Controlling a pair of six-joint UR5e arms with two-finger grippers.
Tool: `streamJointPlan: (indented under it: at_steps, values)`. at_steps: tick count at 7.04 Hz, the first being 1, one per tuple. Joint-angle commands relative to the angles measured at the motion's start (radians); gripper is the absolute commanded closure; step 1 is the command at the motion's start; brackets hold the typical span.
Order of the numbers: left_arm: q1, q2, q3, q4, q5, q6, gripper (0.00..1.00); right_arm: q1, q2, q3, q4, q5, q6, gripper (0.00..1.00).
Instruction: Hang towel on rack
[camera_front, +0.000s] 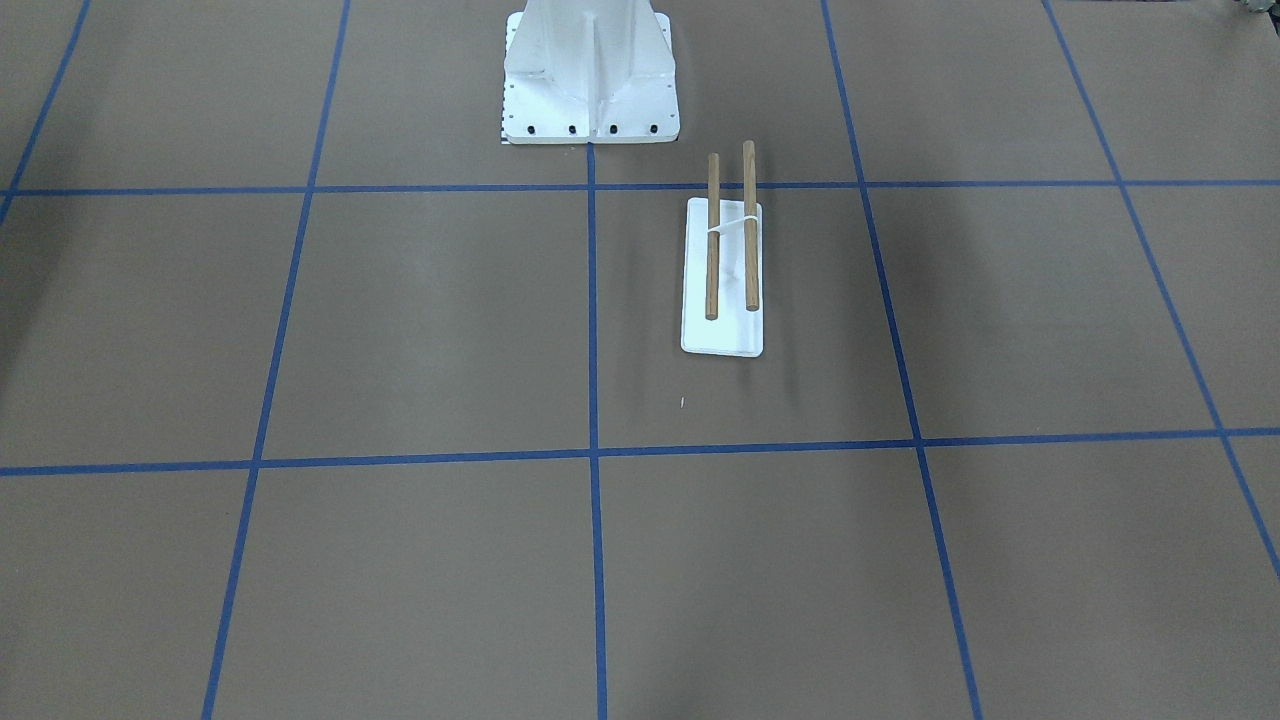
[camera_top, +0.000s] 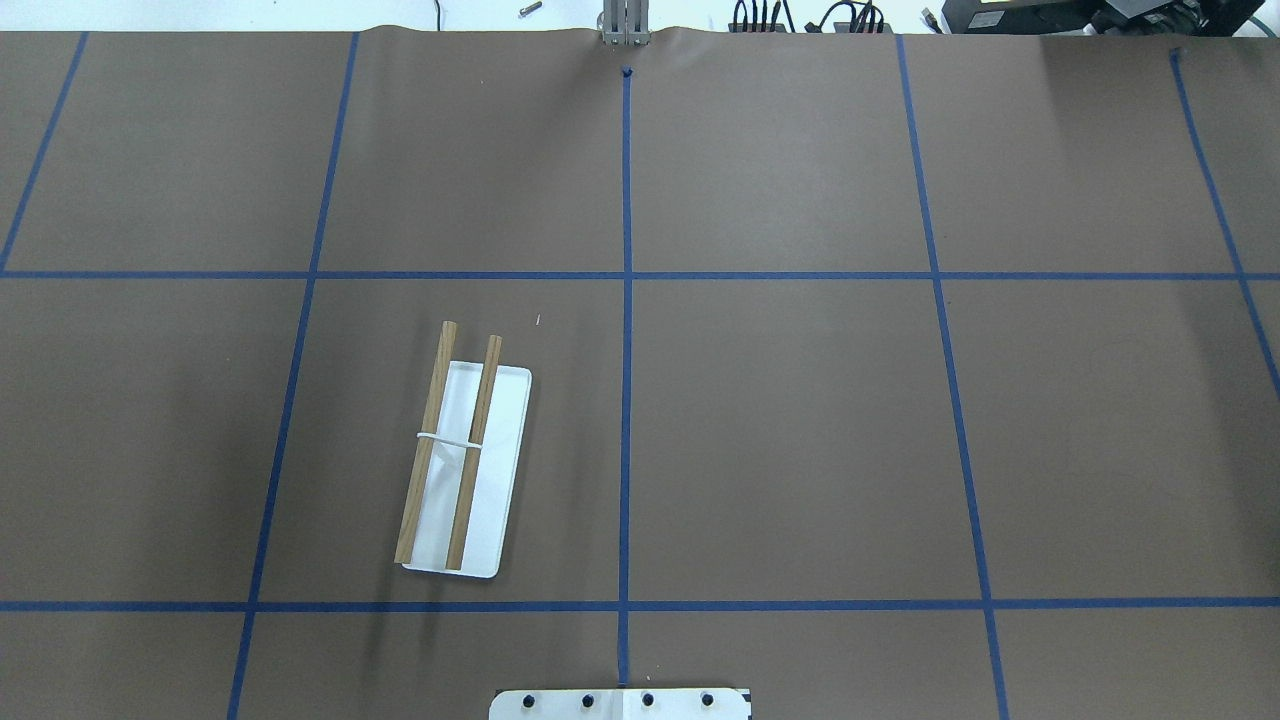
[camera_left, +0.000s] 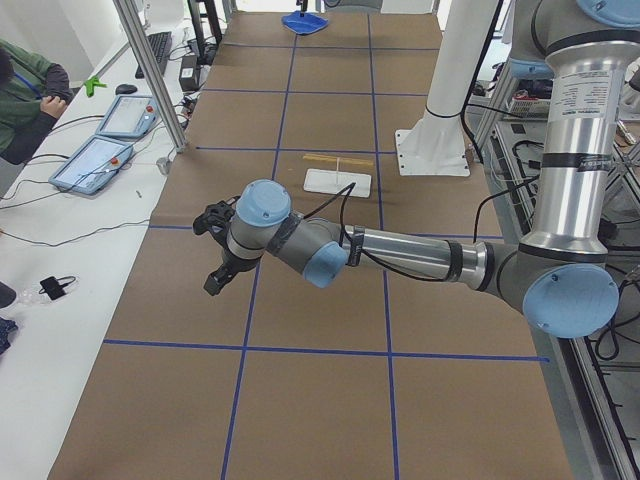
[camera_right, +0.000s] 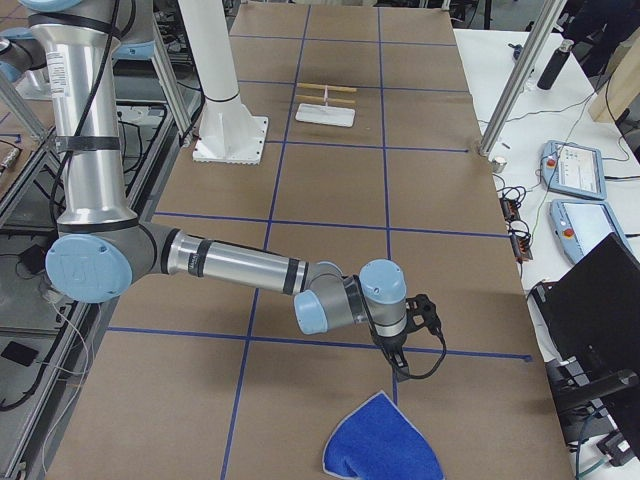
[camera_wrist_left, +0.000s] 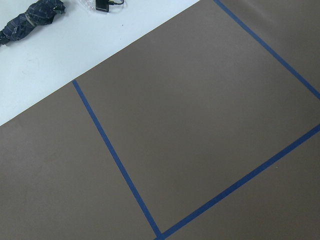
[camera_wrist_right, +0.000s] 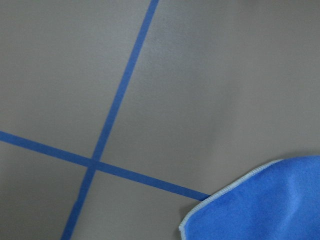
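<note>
The rack (camera_front: 730, 250) has two brown dowels over a white base plate and stands bare, left of the table's middle line in the overhead view (camera_top: 460, 460). The towel (camera_right: 385, 445) lies blue side up, crumpled, at the table's right end. It also shows in the right wrist view (camera_wrist_right: 260, 205) with its pale stitched edge. My right gripper (camera_right: 400, 362) hovers just short of the towel; it is open. My left gripper (camera_left: 215, 283) hangs over bare table far from the rack; it is open too. No fingers show in the wrist views.
The white bolted pedestal (camera_front: 590, 80) stands near the rack. Side tables with control tablets (camera_left: 95, 160) (camera_right: 575, 170), metal posts (camera_left: 150, 80) (camera_right: 515, 80) and a seated operator (camera_left: 25, 100) line the table's far edge. A dark bundle (camera_wrist_left: 32, 20) lies on the white side table.
</note>
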Motion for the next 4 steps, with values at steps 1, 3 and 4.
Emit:
streamJointPlan:
  at_steps: [1, 3, 4]
  values:
    - [0.000, 0.001, 0.003, -0.002, -0.001, 0.000, 0.01, -0.075, 0.011, -0.068, 0.044, -0.119, 0.000, 0.02]
    - [0.000, 0.003, 0.003, -0.002, -0.001, -0.002, 0.01, -0.116, 0.011, -0.090, 0.044, -0.142, 0.001, 0.15]
    - [0.000, 0.001, 0.003, -0.002, -0.001, -0.002, 0.01, -0.147, 0.017, -0.110, 0.046, -0.178, 0.004, 0.28]
